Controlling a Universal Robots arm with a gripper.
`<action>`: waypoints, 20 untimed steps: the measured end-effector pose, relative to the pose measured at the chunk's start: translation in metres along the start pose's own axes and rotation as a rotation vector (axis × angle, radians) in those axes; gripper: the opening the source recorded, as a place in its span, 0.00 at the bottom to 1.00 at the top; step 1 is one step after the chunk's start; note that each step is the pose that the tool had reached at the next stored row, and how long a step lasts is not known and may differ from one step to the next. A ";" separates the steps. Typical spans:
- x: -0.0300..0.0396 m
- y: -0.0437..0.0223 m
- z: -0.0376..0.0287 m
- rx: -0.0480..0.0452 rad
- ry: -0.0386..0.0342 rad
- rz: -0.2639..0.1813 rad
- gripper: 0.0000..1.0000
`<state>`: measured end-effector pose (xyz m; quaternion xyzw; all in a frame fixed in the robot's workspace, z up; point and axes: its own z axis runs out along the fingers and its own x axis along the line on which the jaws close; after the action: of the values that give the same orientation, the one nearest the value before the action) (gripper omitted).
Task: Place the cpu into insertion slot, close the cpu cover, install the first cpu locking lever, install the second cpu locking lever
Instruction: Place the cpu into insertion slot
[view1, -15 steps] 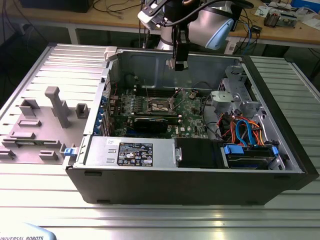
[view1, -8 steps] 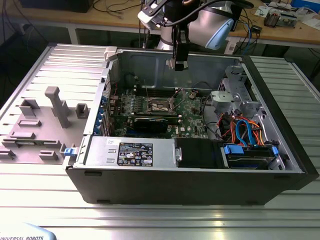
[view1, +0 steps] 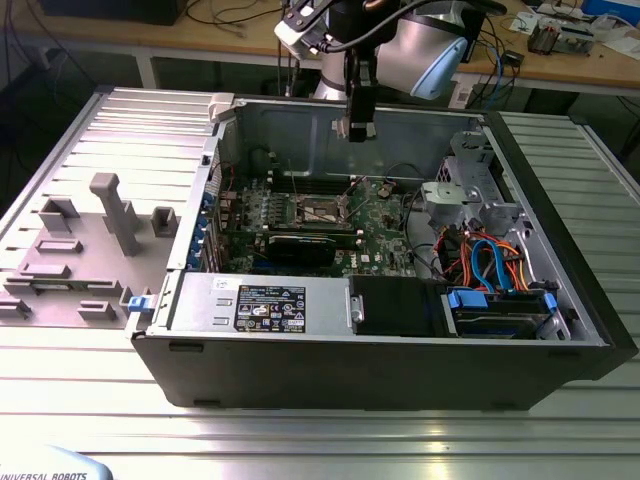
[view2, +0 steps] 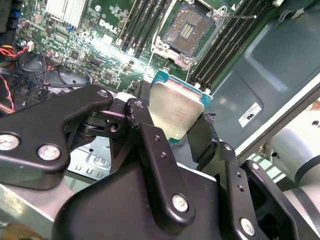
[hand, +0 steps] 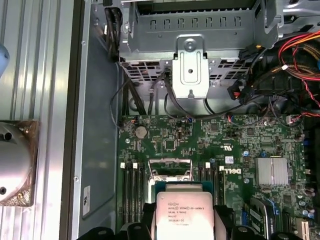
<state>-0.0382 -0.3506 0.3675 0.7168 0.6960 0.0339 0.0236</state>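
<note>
The exterior view takes in the whole open computer case (view1: 300, 370) lying on a ribbed metal surface (view1: 400, 440). The arm reaches in from the far side and the tool (view1: 357, 128) hangs high above the green motherboard (view1: 385, 240), roughly over the insertion slot (view1: 322, 210). From there the load in the tool is only a small pale shape.

The second wrist view makes it plain. The black fingers (view2: 145, 130) are closed on opposite edges of the cpu (view2: 175, 107), its dull silver top facing the camera and its green rim showing. Beyond it the insertion slot (view2: 187, 27) lies bare, its contact field uncovered, between rows of long black memory slots (view2: 142, 25).

In the first wrist view, the cpu (hand: 184, 215) sits between the dark fingers, in front of the board. The cpu cover (hand: 171, 169), a silver frame, stands raised just past it. This view also takes in a finned heat sink (hand: 271, 171), a coin cell (hand: 141, 132) and the grey drive cage (hand: 190, 70) with bundled cables (hand: 295, 55), all beyond the socket area.
</note>
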 end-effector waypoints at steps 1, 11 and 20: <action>0.0000 0.0000 0.0001 -0.0002 -0.0013 0.014 0.54; -0.0002 -0.0055 0.0015 -0.0002 -0.0005 0.006 0.54; -0.0002 -0.0057 0.0021 0.0002 0.0009 -0.012 0.54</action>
<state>-0.0437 -0.3507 0.3650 0.7125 0.7005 0.0340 0.0235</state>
